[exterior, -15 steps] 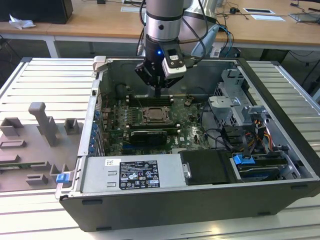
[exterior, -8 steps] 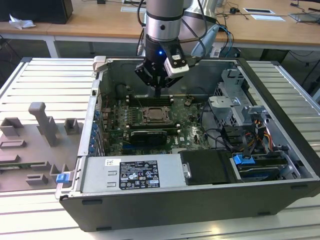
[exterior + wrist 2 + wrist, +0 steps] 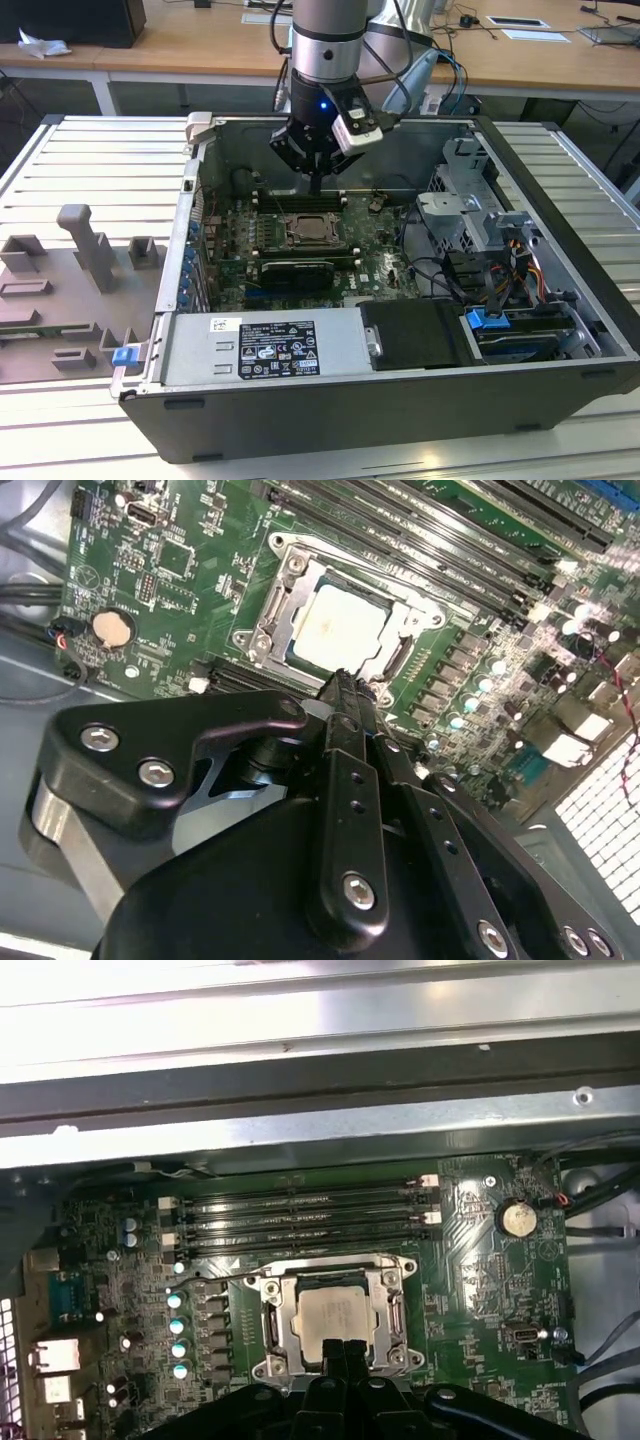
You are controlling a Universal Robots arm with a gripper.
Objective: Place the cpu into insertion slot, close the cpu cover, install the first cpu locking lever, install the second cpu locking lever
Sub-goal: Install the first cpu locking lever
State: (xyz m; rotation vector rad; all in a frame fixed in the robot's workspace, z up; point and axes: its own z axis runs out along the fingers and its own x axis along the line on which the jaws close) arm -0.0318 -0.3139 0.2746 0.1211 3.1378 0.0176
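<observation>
Pincer: the pincer (image 3: 315, 184) is closed and empty, its fingertips (image 3: 340, 687) pressed together into 1 narrow point. It hangs tip-down raised above the socket area.
Cpu: the cpu (image 3: 335, 1315) lies flat inside the insertion slot (image 3: 393, 1315), its pale top showing through the window of the cover.
Cover: the cpu cover (image 3: 272, 1282) lies down flat over the chip, framing it on all 4 sides.
Levers: a thin lever wire (image 3: 340, 1258) runs along the cover's edge beside the memory slots (image 3: 300, 1215). I cannot tell whether it is hooked.
Step in hand: by my reading, steps 1 and 2 are done and the lever work is in hand.
What it calls for: probably a closed tip pushing a thin wire down and under its catch, with little room for sideways error.
Surroundings: the green board (image 3: 480, 1290) sits in an open computer case (image 3: 560, 180) on a ribbed metal tabletop (image 3: 90, 170).
</observation>
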